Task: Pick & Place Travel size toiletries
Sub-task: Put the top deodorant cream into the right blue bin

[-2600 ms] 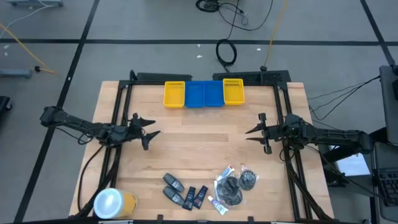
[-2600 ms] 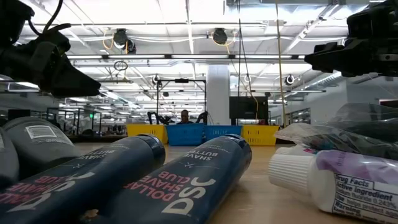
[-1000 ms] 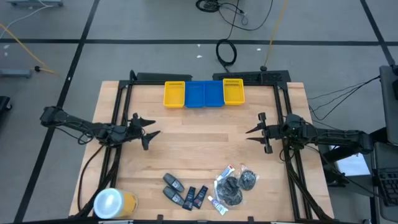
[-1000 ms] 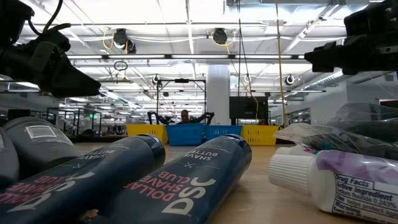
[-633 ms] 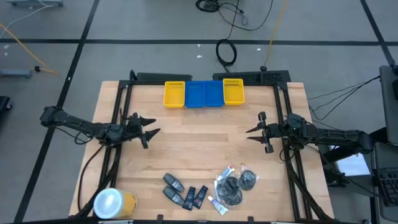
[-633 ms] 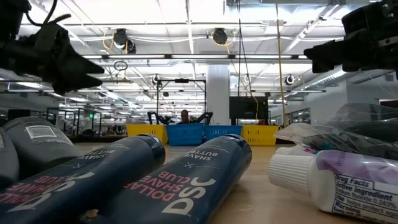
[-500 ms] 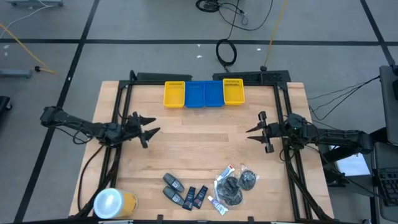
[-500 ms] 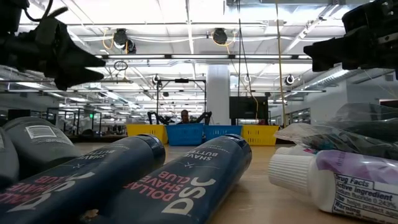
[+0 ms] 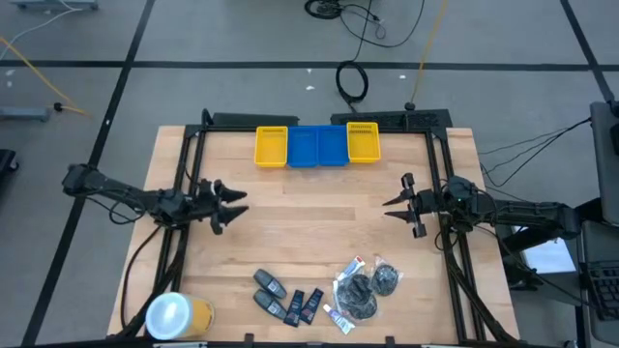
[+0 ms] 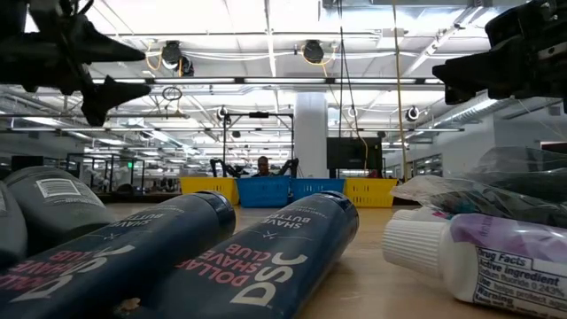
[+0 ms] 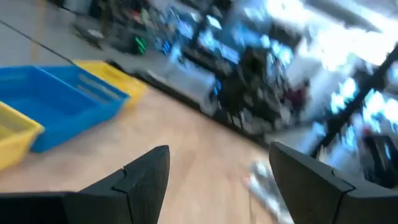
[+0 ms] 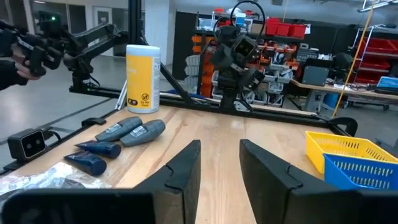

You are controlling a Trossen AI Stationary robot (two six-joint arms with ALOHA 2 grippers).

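Left gripper (image 9: 232,204): up in the air over the left side of the bench (image 9: 309,217), fingers spread apart, holding nothing
Big yellow tub (image 9: 177,315): white lid, stands at the near left corner of the bench, left of the small things
Dark grey bottles (image 9: 270,293): lie on the bench near its front edge, well apart from both grippers
Navy packets (image 9: 306,304): flat on the bench just right of the bottles
White tubes (image 9: 338,317): lie just right of the packets, beside the clear bags
Clear bags (image 9: 366,287): dark round things inside, in a heap at the right end of the group
Trays (image 9: 317,145): a yellow one, blue ones, then a yellow one, in a row at the far edge of the bench
Right gripper (image 9: 395,206): up in the air over the right side of the bench, fingers spread apart, holding nothing
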